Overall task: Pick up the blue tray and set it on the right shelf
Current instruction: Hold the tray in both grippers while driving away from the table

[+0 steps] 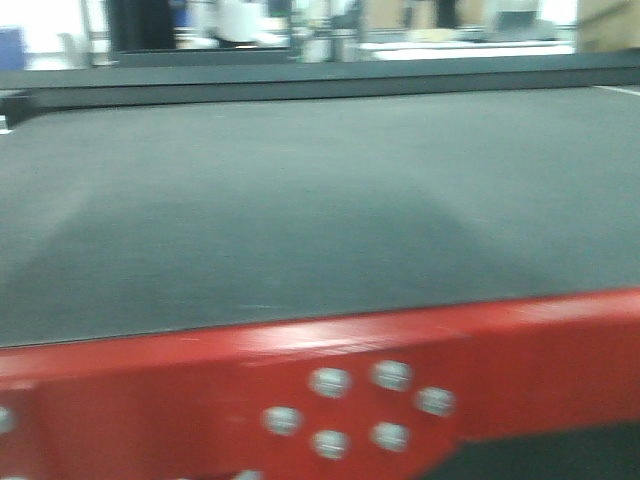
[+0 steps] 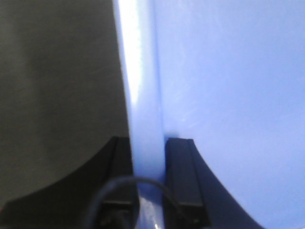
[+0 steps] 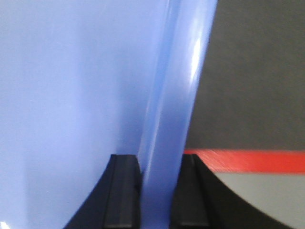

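left gripper (image 2: 148,148) and right gripper (image 3: 157,164) were clamped on the blue tray (image 2: 228,86) rim. the counter (image 1: 300,200) was red-edged.

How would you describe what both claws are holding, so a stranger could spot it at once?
Start at the wide table with a dark grey mat and red front edge. In the wrist views, the left claw and right claw each pinch a raised rim of the blue tray. It is the only glossy, light-blue plastic against that matte mat.
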You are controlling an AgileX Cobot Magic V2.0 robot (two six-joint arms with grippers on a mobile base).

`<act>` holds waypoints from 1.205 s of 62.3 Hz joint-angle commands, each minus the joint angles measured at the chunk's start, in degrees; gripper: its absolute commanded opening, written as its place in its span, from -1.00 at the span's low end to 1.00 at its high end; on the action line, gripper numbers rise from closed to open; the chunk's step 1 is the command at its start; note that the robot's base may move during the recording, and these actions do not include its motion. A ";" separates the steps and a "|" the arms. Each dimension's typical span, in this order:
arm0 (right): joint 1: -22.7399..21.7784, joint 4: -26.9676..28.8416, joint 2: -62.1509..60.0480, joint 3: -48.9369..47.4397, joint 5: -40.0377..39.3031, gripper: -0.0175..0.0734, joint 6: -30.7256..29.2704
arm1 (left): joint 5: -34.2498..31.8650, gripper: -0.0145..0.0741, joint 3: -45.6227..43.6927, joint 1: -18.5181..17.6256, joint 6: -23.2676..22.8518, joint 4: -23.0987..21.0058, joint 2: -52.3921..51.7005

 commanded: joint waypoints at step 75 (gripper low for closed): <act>-0.33 -5.58 -1.69 -1.70 -1.12 -0.49 -1.77 | 3.50 -0.78 -1.86 -0.19 1.89 4.00 -1.64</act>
